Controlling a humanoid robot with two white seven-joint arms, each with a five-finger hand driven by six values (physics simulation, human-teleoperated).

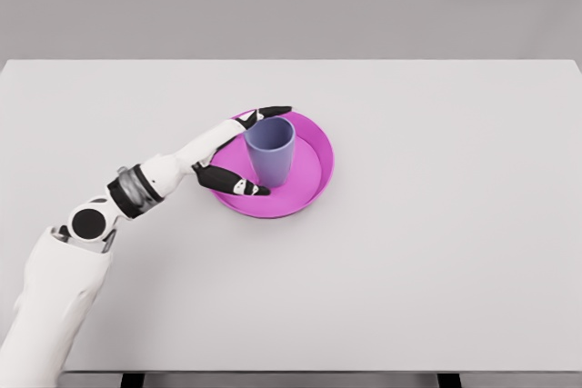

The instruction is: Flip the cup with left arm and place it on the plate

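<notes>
The blue-grey plastic cup [270, 149] stands upright, mouth up, inside the round magenta plate [314, 179] at mid-table. The left hand [238, 147] brackets its left side, fingers [271, 112] spread wide, apparently not gripping, likely so the cup stands free.

Slate-blue cup [270, 149], magenta plate [314, 179], white left hand [218, 150] with black fingers [235, 184], pale grey table [436, 224]
</notes>
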